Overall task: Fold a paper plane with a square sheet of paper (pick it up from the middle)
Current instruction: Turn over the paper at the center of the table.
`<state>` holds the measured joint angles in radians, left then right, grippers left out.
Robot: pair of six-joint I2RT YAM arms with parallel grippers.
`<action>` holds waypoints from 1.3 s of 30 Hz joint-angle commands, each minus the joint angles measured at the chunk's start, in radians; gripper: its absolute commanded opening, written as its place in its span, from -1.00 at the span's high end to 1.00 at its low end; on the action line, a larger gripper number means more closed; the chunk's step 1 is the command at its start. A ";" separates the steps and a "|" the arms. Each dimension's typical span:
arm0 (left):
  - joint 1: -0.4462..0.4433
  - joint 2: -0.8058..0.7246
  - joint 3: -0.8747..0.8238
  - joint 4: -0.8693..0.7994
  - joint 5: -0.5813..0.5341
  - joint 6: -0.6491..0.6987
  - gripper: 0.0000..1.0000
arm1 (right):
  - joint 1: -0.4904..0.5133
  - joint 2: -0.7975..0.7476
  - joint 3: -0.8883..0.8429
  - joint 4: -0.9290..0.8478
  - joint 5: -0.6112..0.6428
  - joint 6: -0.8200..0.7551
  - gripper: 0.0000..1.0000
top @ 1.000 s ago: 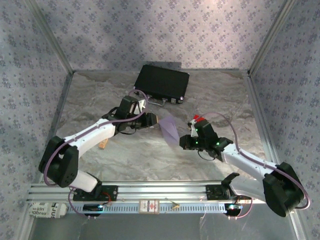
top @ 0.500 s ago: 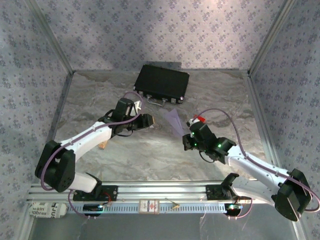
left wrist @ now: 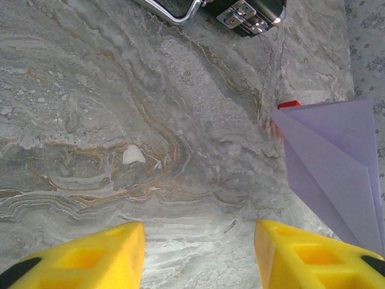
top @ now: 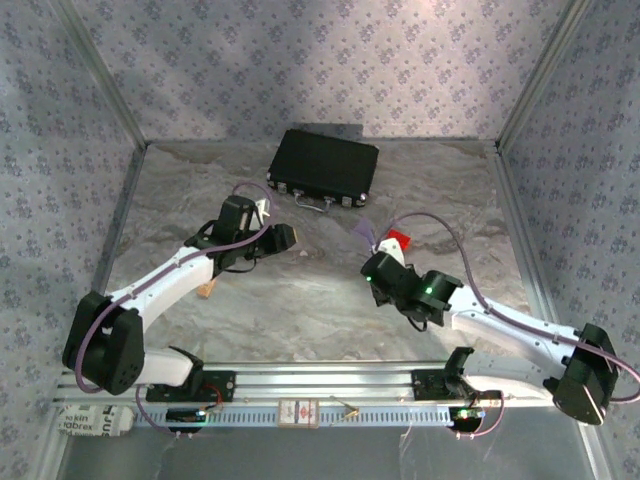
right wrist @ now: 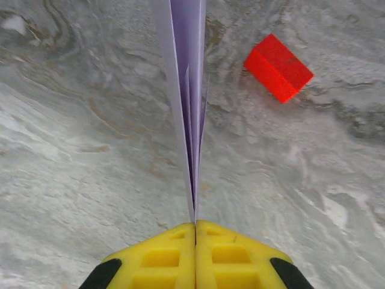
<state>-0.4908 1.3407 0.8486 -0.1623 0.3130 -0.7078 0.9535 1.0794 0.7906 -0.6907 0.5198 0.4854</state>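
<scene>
The paper plane (right wrist: pixel 186 72) is a folded pale lilac dart, seen edge-on as several thin layers running away from my right gripper (right wrist: pixel 195 226), which is shut on its rear end. In the top view a little of the plane (top: pixel 362 233) pokes out past the right gripper (top: pixel 372 262), beside the small red block (top: pixel 397 240). My left gripper (left wrist: pixel 198 241) stands open over bare table, nothing between its yellow fingers (left wrist: pixel 102 256). The plane (left wrist: pixel 337 168) hangs to its right, apart from it. From above, the left gripper (top: pixel 283 238) is well left of the plane.
A black case (top: pixel 324 165) lies at the back of the marble table, its handle and latches (left wrist: pixel 240 9) facing the arms. The red block (right wrist: pixel 278 67) lies right of the plane's tip. A small wooden piece (top: pixel 206 290) sits beside the left arm. Patterned walls enclose the table.
The right gripper has carried the plane toward the back right, close to the red block, turning it edge-on. The left gripper has drawn back to the left, away from the paper.
</scene>
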 commanded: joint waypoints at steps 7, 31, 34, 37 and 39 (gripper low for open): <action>0.035 -0.040 -0.031 -0.005 -0.052 -0.016 -0.02 | 0.133 0.181 0.113 -0.226 0.285 0.047 0.84; 0.076 -0.061 -0.069 0.003 -0.050 -0.058 -0.02 | 0.280 0.512 0.209 0.002 0.024 -0.057 0.49; 0.075 -0.060 -0.070 0.000 -0.048 -0.059 -0.02 | 0.262 0.485 0.191 0.060 -0.033 -0.062 0.41; 0.077 -0.059 -0.072 -0.002 -0.040 -0.061 -0.02 | 0.205 0.400 0.117 0.180 -0.131 -0.051 0.31; 0.076 -0.058 -0.077 0.004 -0.029 -0.067 -0.02 | 0.132 0.322 0.042 0.266 -0.228 -0.025 0.29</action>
<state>-0.4206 1.3033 0.7807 -0.1619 0.2649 -0.7612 1.1610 1.5028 0.9039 -0.5583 0.4355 0.4362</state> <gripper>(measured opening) 0.511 0.352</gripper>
